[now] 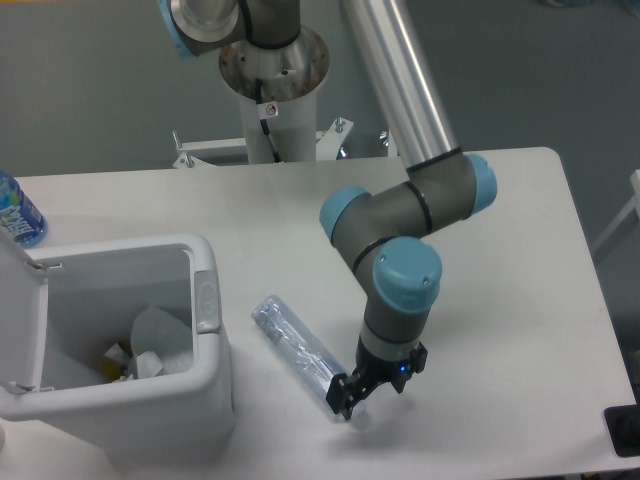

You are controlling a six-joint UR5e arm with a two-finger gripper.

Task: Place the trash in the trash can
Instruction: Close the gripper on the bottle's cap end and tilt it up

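Here the fixed camera looks down on a white table (520,300) with the arm bent low over its front edge. The gripper (347,398) hangs near the cap end of the clear crinkled bottle (297,351), which lies flat on the table and runs diagonally from upper left to lower right, just beside the trash can (190,400). The left dark finger is above the bottle's lower right end, the other off to its right, and both are still open over the table, neither clamped on the plastic nor straddling it. The bottle's upper end points toward the grey oval button (207,296) on the can's rim, close to it without touching. The can stands at the table's left front with its lid (20,320) swung up, and crumpled white paper (150,350) lies inside. A blue-labelled water bottle (16,213) stands at the far left edge, well apart from the gripper.
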